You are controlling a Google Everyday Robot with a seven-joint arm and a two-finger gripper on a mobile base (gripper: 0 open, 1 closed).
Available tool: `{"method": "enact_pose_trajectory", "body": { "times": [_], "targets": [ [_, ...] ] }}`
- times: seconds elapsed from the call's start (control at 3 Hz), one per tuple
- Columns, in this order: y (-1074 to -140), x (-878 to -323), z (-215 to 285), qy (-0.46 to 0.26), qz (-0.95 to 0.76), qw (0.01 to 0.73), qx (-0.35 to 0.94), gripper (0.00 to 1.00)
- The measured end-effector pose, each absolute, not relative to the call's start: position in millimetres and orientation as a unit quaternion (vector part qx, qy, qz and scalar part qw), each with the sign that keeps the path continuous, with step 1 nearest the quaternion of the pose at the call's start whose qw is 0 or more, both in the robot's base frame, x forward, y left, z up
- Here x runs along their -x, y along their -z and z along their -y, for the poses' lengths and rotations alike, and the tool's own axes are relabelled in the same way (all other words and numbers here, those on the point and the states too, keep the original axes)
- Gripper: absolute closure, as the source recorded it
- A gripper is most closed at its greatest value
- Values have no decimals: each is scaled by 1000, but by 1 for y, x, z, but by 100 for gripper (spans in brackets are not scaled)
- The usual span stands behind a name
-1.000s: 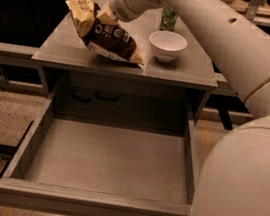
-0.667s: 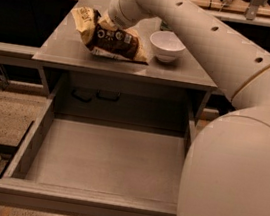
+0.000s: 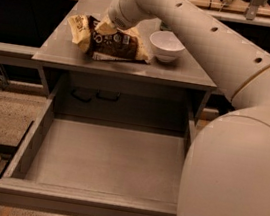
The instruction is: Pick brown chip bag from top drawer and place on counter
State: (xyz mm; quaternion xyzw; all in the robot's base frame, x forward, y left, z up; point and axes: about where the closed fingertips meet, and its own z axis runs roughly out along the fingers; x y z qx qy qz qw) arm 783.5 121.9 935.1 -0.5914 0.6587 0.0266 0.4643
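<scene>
end effector (image 3: 107, 26) at brown chip bag (image 3: 115, 45), on counter (image 3: 180, 72)

Brown chip bag (image 3: 115, 45) crinkly, glossy; counter (image 3: 180, 72) smooth, slight sheen; top drawer (image 3: 107, 159) matt; gripper (image 3: 108, 24) at bag, smooth pale shell

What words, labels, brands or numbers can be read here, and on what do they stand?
On the brown chip bag: white lettering on its dark centre, too blurred to read.
On the white bowl, the counter and the top drawer: no text.
On the claw, at the bag's top edge above the counter: no text.
</scene>
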Motion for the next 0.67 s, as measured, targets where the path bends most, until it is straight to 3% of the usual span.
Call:
{"method": "enact_pose_trajectory", "body": {
  "times": [0.33,0.67],
  "targets": [
    [-933,-783,-124,-28,-659,463,593,0],
    [-933,-783,-124,-28,-659,463,593,0]
  ]
}}
